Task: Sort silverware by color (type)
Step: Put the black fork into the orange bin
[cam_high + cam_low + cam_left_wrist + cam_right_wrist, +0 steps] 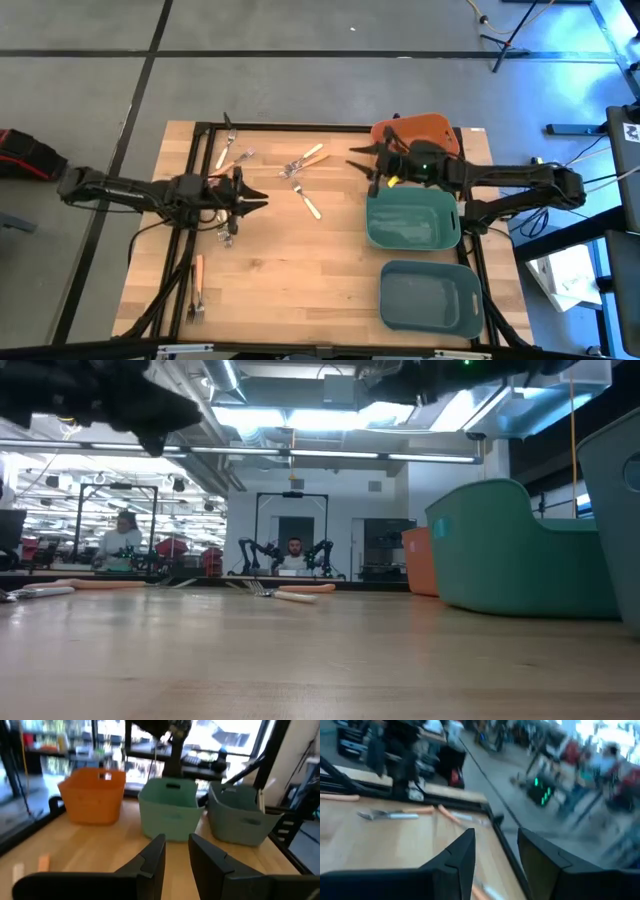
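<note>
Wooden tabletop is carrying scattered forks mid-far; three bins are waiting right. Your left claw is hovering narrowly parted, empty; right claw likewise, just left of the orange bin. You're between picks, probably; next, descend onto one fork.

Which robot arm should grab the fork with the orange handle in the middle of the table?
Probably the right. Its open, empty hand hovers near the orange bin, closer to that fork and the bins. The left hand, also open, sits farther off at the table's left.
</note>
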Motion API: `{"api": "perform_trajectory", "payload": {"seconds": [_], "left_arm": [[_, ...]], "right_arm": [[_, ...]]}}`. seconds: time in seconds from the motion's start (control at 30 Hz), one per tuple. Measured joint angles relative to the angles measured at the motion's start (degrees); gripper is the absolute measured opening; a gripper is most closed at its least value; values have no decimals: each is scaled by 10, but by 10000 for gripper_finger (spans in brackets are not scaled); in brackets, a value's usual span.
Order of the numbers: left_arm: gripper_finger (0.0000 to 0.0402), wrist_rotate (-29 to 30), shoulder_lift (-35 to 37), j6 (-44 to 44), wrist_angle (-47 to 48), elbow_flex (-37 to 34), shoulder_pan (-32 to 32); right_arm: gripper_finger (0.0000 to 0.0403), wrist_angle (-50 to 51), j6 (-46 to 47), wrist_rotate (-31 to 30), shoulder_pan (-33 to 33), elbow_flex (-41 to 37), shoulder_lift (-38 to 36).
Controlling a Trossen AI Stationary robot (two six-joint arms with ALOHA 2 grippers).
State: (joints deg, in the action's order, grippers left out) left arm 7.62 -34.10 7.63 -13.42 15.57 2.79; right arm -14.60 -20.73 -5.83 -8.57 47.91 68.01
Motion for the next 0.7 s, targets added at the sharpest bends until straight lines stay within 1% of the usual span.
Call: {"api": "perform_trajectory", "payload": {"seconds": [0.1,0.2,0.27,0.4,0.47,0.57,0.7], "left_arm": [[80,32,-63,38,71,63,20],[80,66,-126,89,197,147,42],[80,77,-166,139,289,207,58],[80,73,-250,235,471,315,94],[80,40,-286,300,548,362,107],[80,-31,-333,392,647,417,131],[80,-146,-378,513,720,461,171]], "right_arm": [[143,-57,-24,46,14,-7,19],[143,-76,-36,85,22,-7,41],[143,-78,-39,95,28,-7,54],[143,-85,-46,97,41,-8,72],[143,-102,-52,108,51,-8,79],[143,-148,-56,132,66,-8,84],[143,-177,-52,150,89,-8,88]]}}
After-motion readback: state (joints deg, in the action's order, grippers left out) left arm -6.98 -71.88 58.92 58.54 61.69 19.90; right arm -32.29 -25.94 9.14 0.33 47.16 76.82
